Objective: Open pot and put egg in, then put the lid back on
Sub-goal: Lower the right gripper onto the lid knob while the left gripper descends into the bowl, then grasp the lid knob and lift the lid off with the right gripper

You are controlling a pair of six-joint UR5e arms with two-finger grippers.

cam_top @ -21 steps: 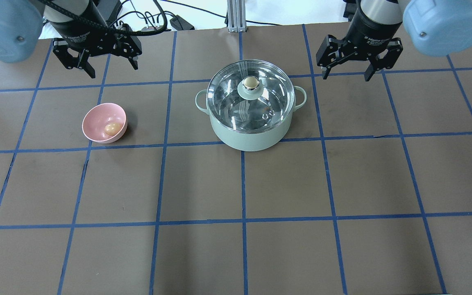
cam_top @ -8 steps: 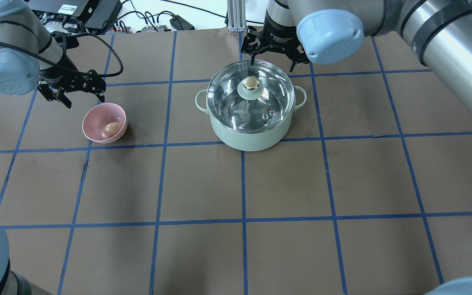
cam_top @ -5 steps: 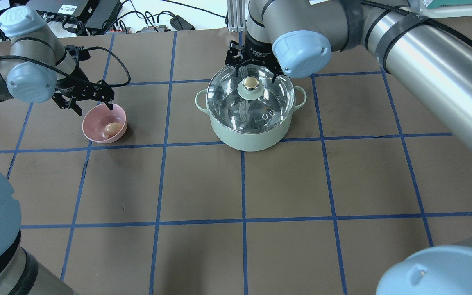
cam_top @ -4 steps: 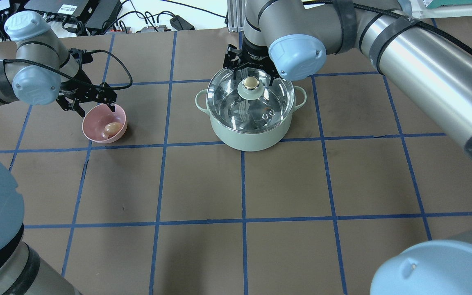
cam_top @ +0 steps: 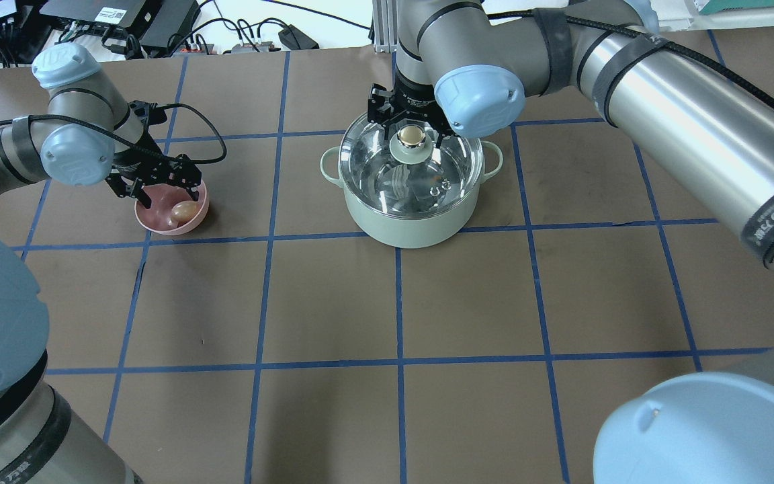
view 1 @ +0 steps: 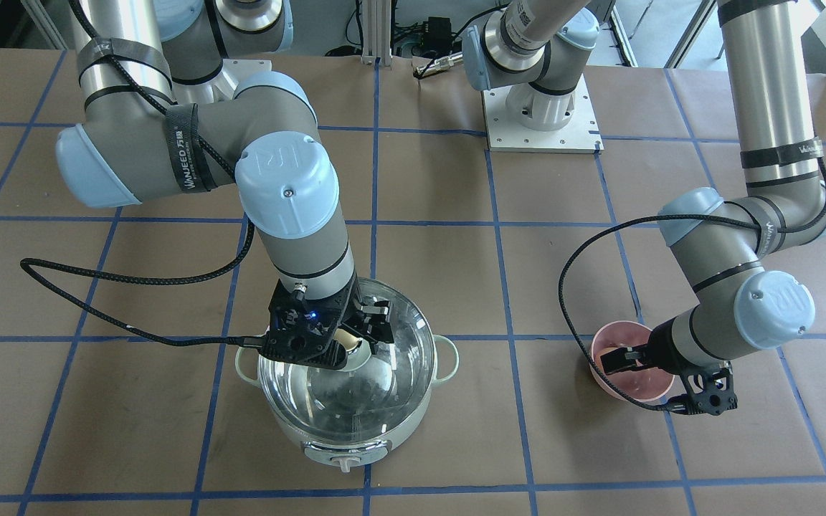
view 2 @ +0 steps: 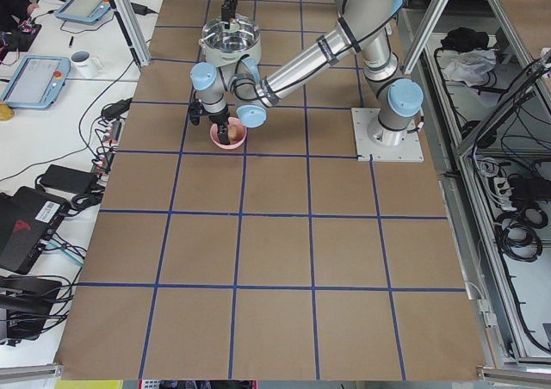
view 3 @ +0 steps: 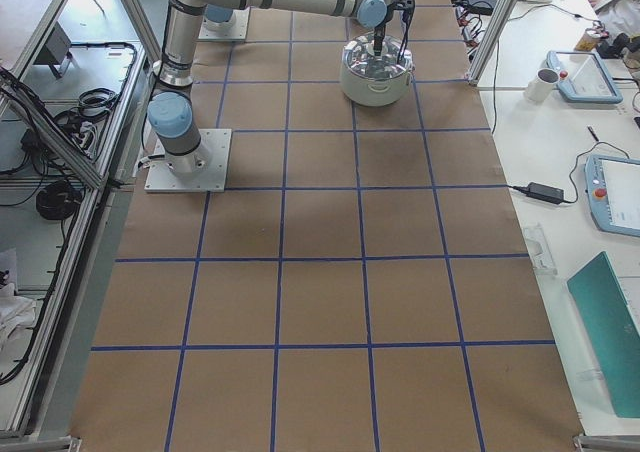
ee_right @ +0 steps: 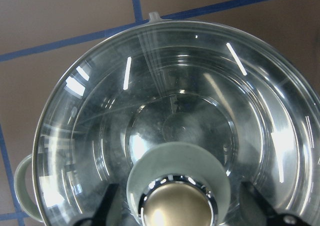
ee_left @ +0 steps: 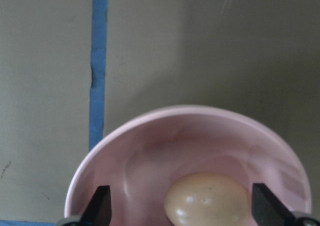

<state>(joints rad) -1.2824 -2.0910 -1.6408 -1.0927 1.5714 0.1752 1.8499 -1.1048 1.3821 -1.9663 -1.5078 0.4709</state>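
Note:
The mint-green pot [cam_top: 410, 218] stands at the table's middle back with the clear glass lid [cam_top: 437, 171] on it. My right gripper [cam_top: 411, 132] is open, with a finger on each side of the gold-capped knob [cam_top: 412, 137]. The right wrist view shows the knob [ee_right: 180, 206] between the fingertips [ee_right: 107, 206]. The tan egg [cam_top: 184, 212] lies in a pink bowl [cam_top: 173, 228] to the left. My left gripper [cam_top: 158, 190] is open and low over the bowl. In the left wrist view the egg [ee_left: 207, 200] sits between the fingertips [ee_left: 102, 206].
Brown table mat with a blue tape grid. The pot's side handles [cam_top: 328, 167] stick out left and right, and its dial [view 1: 345, 464] faces away from the robot. Cables and electronics [cam_top: 125, 13] lie beyond the back edge.
Both arms came down over the table. My right gripper moved left and down around the lid's knob. My left gripper moved down over the bowl and the egg.

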